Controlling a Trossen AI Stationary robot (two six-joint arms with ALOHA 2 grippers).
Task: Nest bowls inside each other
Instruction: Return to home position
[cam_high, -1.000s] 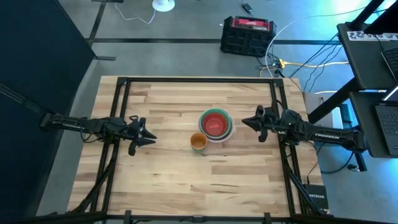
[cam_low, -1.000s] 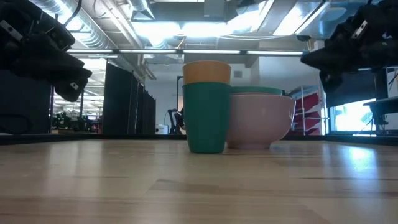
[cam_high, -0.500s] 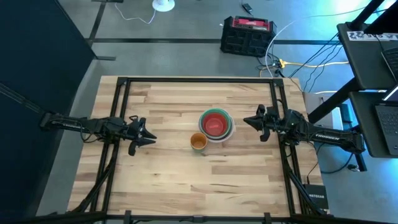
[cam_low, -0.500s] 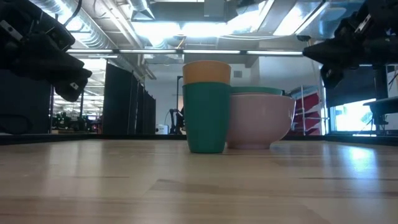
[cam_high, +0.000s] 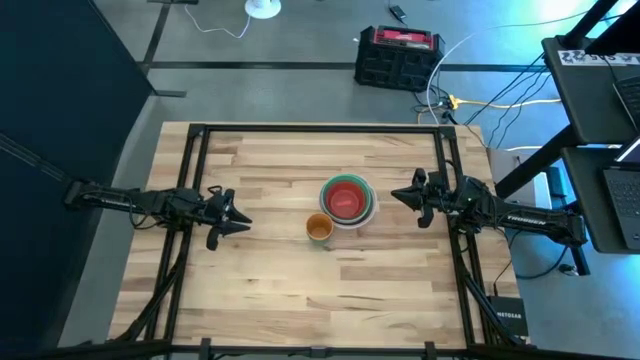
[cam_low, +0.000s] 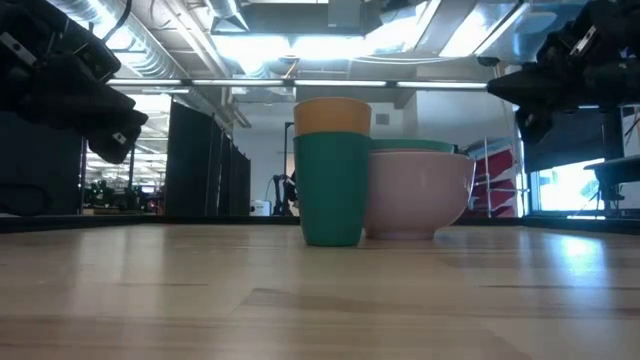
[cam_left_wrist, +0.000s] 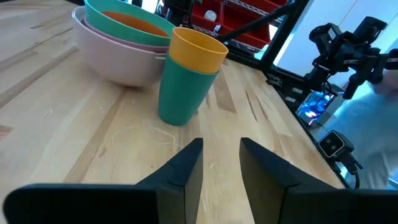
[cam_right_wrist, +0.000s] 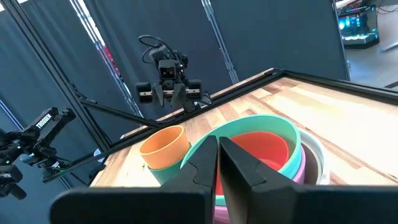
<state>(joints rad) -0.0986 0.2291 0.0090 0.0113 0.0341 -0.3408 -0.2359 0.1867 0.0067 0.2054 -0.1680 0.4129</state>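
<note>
The bowls (cam_high: 347, 200) stand nested in one stack at the table's middle: a red one innermost, then green, pink and a pale outer bowl (cam_left_wrist: 118, 59) that rests on the wood. Just in front of them stands a green cup with an orange cup inside it (cam_left_wrist: 186, 78). My left gripper (cam_left_wrist: 221, 165) hovers open at the table's left (cam_high: 243, 222), pointing at the cups, nothing between its fingers. My right gripper (cam_right_wrist: 217, 158) hovers shut at the table's right (cam_high: 393, 194), pointing at the bowl stack (cam_right_wrist: 261, 146) and clear of it.
Black frame rails (cam_high: 190, 200) run along the table's left, right and far sides. A black and red crate (cam_high: 398, 55) and cables lie on the floor beyond the far edge. Bare wood (cam_high: 320, 290) lies toward the near edge.
</note>
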